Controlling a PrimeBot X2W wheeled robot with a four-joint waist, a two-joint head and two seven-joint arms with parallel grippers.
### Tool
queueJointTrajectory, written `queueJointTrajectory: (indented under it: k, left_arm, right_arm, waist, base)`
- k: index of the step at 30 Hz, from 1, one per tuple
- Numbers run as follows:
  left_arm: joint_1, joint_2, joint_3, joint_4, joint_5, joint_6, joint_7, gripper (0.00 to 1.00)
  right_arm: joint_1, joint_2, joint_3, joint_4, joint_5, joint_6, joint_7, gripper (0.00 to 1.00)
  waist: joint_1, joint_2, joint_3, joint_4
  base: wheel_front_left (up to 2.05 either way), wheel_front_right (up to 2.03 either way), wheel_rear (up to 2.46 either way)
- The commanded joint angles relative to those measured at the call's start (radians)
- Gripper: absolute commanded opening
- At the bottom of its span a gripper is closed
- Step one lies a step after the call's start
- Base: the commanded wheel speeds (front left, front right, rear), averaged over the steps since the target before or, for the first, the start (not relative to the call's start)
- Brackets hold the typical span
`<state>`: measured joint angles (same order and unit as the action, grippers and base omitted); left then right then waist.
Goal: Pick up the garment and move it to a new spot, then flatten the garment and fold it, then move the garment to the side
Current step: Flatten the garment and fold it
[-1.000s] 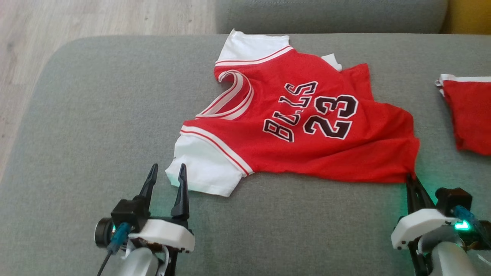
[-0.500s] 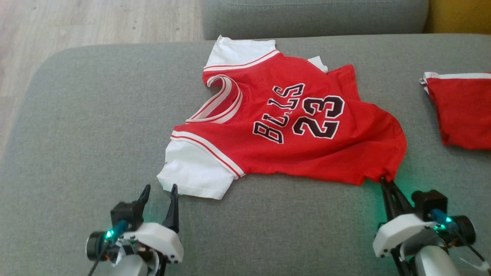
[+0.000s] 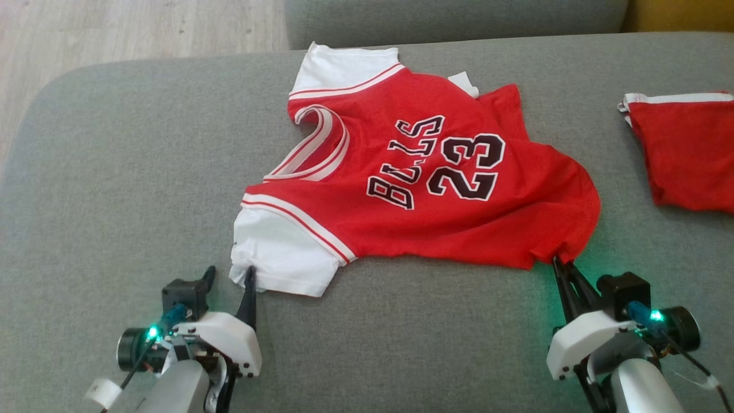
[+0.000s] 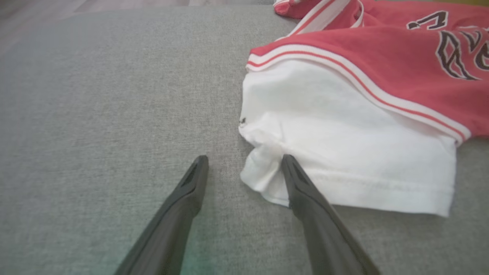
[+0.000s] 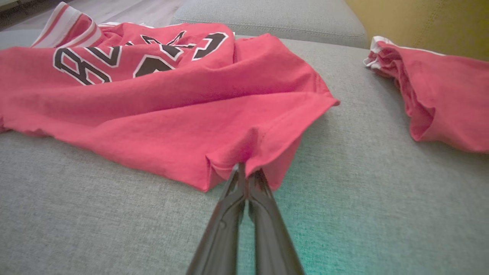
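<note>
operator: shirt (image 3: 413, 172) lies spread, print up, on the grey cushion (image 3: 114, 183), straight ahead of both tools. right gripper (image 5: 244, 170) is pinched tight on the red hem corner (image 5: 252, 147), and cloth bunches at its tips. left gripper (image 4: 244, 158) is spread wide, nothing held.

observer: left placement?

operator: its right finger (image 4: 305, 198) touches the white sleeve (image 4: 344, 145), pressing a small crease. a lobe of the sleeve corner sits between the two fingers. the other finger is over bare cushion, just clear of the cloth. judgement: the step in hand is taking the second corner so the shirt can be lifted and moved.

observer: how to do it well?

operator: probably ease the tool forward a touch and stay low, so more than the lobe is inside, then close. catch both layers, or the sleeve may slip out on the lift. raise both tools together and level, to keep the cloth from twisting.

observer: view differences?

operator: left wrist view gives the finger-to-sleeve contact, which the head view leaves vague. right wrist view shows the pinch and gathered fold close up. head view gives the layout: a second red garment (image 3: 688, 155) lies well off to the right of the right tool.
</note>
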<state>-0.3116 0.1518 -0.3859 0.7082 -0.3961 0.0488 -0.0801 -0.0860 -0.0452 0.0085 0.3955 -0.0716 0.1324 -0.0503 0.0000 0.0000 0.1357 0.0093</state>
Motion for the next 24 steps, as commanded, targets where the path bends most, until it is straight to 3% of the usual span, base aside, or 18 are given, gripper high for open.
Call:
queueJointTrajectory:
  k: [1, 11, 12, 13, 14, 24]
  left_arm:
    - [-0.046, 0.029, 0.027, -0.014, 0.004, -0.005, -0.001, 1.00]
    - [-0.076, 0.030, 0.000, 0.056, -0.001, -0.032, 0.042, 1.00]
    - [-0.077, 0.029, -0.003, 0.063, -0.003, -0.037, 0.047, 0.70]
    - [-0.078, 0.028, -0.006, 0.068, -0.005, -0.042, 0.052, 0.23]
    - [-0.078, 0.027, -0.008, 0.071, -0.007, -0.045, 0.053, 0.00]
    - [-0.078, 0.020, 0.031, -0.005, -0.064, -0.080, -0.044, 0.00]
  right_arm:
    - [-0.006, -0.005, 0.024, -0.036, 0.002, -0.002, 0.004, 0.00]
    - [-0.003, -0.005, 0.030, -0.041, 0.008, -0.002, 0.011, 0.00]
    - [-0.003, -0.005, 0.030, -0.041, 0.008, -0.002, 0.012, 0.00]
    - [-0.003, -0.005, 0.030, -0.041, 0.008, -0.002, 0.013, 0.00]
    - [-0.003, -0.005, 0.032, -0.041, 0.008, -0.002, 0.014, 0.00]
    - [-0.018, -0.005, 0.039, -0.055, 0.024, -0.002, -0.004, 0.00]
  waist:
    - [0.0000, 0.0000, 0.001, -0.002]
    - [0.0000, 0.0000, 0.000, -0.012]
    - [0.0000, 0.0000, -0.001, -0.012]
    - [0.0000, 0.0000, -0.002, -0.013]
    - [0.0000, 0.0000, -0.003, -0.013]
    - [0.0000, 0.0000, -0.026, -0.010]
  base:
    - [0.00, 0.00, 0.00]
    - [0.00, 0.00, 0.00]
    - [0.00, 0.00, 0.00]
    - [0.00, 0.00, 0.00]
    - [0.00, 0.00, 0.00]
    - [0.00, 0.00, 0.00]
